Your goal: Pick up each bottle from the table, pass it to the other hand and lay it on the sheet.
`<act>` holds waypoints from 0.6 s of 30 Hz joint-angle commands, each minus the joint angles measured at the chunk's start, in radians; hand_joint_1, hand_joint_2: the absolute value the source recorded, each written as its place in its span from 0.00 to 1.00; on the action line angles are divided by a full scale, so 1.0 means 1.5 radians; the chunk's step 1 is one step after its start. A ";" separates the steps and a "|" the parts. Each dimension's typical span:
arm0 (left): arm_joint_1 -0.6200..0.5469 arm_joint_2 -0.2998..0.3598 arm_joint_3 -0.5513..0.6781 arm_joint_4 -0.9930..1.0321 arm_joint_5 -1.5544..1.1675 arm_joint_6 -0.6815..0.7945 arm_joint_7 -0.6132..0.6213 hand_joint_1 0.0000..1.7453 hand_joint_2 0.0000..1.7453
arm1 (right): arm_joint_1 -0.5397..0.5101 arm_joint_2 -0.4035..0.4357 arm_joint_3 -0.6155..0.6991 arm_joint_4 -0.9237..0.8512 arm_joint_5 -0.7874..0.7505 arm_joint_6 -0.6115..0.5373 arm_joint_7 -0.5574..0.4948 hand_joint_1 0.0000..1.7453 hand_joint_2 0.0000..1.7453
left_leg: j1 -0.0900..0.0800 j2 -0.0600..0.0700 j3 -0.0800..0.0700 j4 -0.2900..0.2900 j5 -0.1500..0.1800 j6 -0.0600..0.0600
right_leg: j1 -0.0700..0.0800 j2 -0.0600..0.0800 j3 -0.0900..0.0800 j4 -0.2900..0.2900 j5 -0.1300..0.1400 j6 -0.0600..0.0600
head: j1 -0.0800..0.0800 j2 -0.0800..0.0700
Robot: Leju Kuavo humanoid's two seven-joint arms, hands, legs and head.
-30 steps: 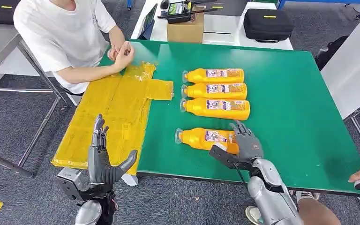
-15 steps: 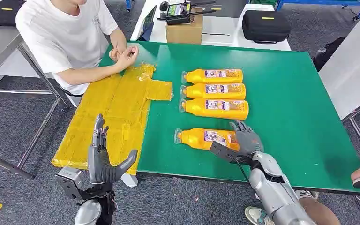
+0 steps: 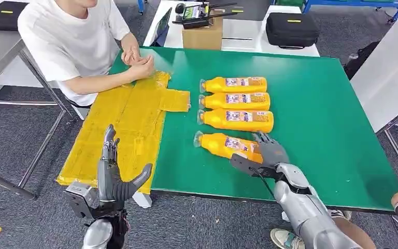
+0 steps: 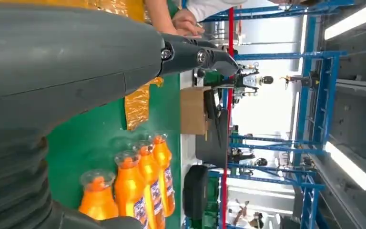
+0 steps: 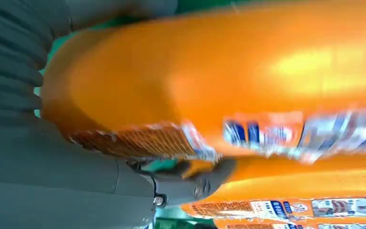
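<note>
Glossy orange bottle (image 3: 227,146) in grey right robot hand (image 3: 267,154)

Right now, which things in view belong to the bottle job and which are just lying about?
Part of the job:
- nearest orange bottle, gripped by the right robot hand
- three more orange bottles in a row
- yellow sheet
- left robot hand, waiting open

Just lying about:
- cardboard box
- black case
- person's hands on the table edge

Seated person (image 3: 72,41), cardboard box (image 3: 203,36)
</note>
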 commanded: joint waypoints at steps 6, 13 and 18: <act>-0.012 0.022 -0.008 0.051 0.000 0.006 -0.013 0.00 1.00 | 0.079 0.006 -0.034 0.071 -0.130 0.054 -0.089 1.00 1.00 | 0.001 -0.003 0.004 -0.002 0.001 -0.001 | 0.001 -0.003 0.004 -0.003 0.000 -0.001 | 0.000 0.000; -0.011 0.021 -0.007 0.050 0.000 0.009 -0.015 0.00 1.00 | 0.093 0.001 -0.026 0.048 -0.146 0.058 -0.092 1.00 1.00 | 0.001 -0.001 0.008 -0.001 -0.002 -0.003 | 0.001 0.000 0.007 -0.002 -0.001 -0.001 | 0.000 0.000; -0.005 0.014 -0.004 0.061 0.012 0.021 -0.010 0.00 1.00 | 0.238 0.005 -0.102 -0.145 -0.361 0.123 -0.210 1.00 1.00 | 0.001 -0.002 0.011 -0.001 -0.004 -0.001 | 0.002 -0.001 0.004 -0.003 -0.004 -0.002 | 0.000 0.000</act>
